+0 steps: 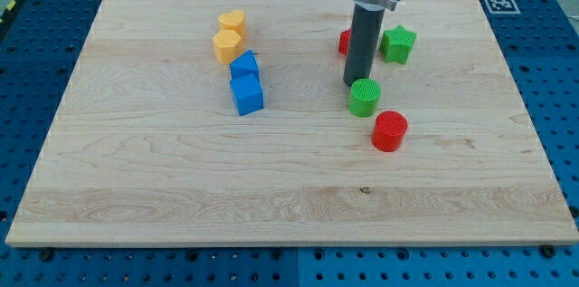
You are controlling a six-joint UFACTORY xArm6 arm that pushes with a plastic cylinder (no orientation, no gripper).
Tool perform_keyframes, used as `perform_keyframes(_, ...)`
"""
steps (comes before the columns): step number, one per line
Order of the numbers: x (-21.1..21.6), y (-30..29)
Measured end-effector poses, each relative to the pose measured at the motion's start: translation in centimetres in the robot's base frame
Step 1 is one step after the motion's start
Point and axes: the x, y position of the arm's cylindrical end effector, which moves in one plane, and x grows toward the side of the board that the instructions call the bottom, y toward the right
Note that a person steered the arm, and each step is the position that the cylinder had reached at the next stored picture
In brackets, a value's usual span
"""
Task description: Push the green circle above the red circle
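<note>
The green circle (365, 98) lies on the wooden board right of centre. The red circle (390, 131) sits just below and to the right of it, almost touching. My tip (355, 83) stands right at the green circle's upper left edge, touching or nearly touching it. The dark rod rises from there to the view's top.
A green star (398, 43) lies up and right of the rod. A red block (346, 42) is partly hidden behind the rod. A yellow heart (232, 23) and a yellow block (227, 46) lie upper left, with two blue blocks (245, 82) below them.
</note>
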Motion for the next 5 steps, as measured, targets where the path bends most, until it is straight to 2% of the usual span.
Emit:
perform_keyframes(2, 0.4, -3.3)
perform_keyframes(3, 2.2, -4.2)
perform_keyframes(5, 3.1, -4.4)
